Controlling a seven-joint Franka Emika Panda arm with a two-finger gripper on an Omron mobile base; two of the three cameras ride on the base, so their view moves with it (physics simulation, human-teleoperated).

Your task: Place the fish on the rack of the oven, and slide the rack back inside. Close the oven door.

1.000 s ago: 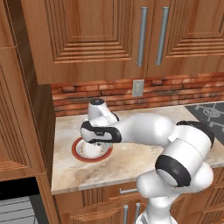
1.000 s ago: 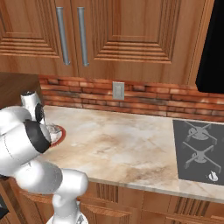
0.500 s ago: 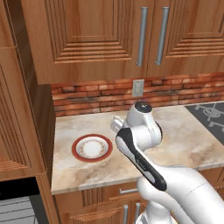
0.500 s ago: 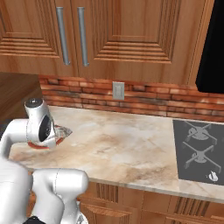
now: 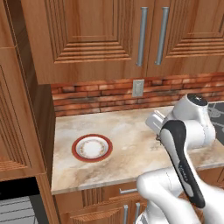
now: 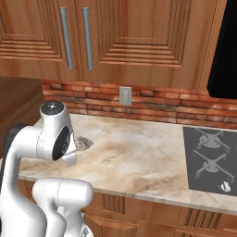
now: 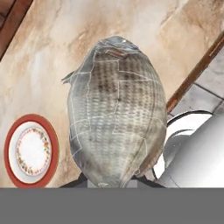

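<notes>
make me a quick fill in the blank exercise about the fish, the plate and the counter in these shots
1. The end effector is shut on the ____.
2. The plate on the marble counter has a ____ rim.
3. The wall behind the counter, under the wooden cabinets, is faced with ____.
4. The plate has ____ lying on it.

Missing words: fish; red; brick; nothing

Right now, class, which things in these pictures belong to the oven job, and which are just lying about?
Job: fish, gripped in the shut tool.

Lying about: red-rimmed plate on the counter, hob, wall socket, upper cupboards.
</notes>
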